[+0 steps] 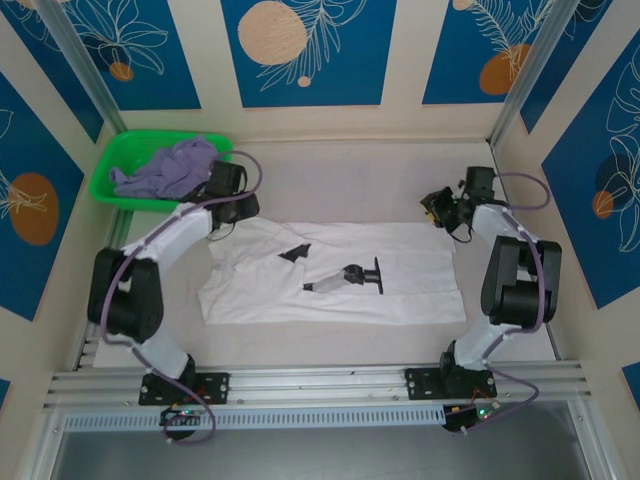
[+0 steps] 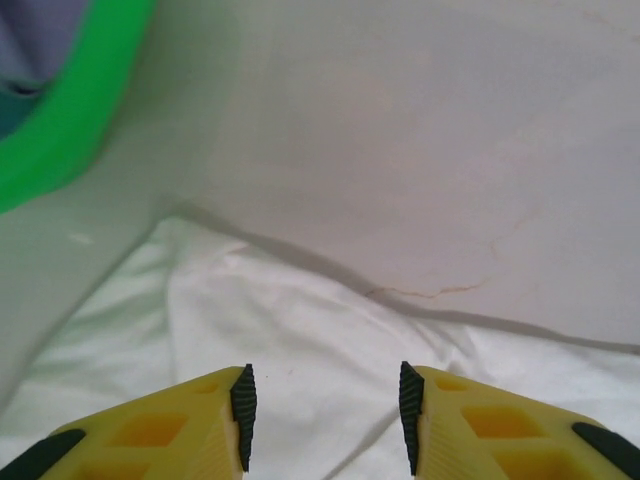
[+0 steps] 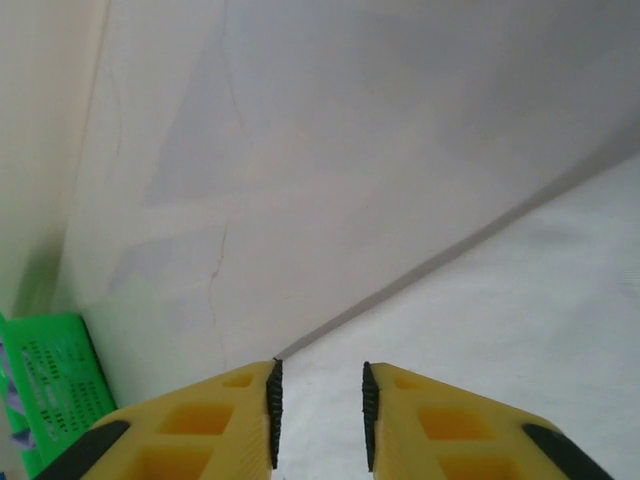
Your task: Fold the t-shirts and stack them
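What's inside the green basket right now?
A crumpled lavender t-shirt lies in the green basket, heaped toward its right side. Whatever might be under the cloth is covered, so I can't tell.

Left claw (image 2: 323,405) and right claw (image 3: 318,405) low and forward, jaws slightly apart, empty.

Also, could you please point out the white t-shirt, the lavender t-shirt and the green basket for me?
white t-shirt (image 1: 335,305): top external view, plain cloth below the chest print.
lavender t-shirt (image 1: 170,168): top external view, middle of the crumpled heap.
green basket (image 1: 104,172): top external view, its left rim.
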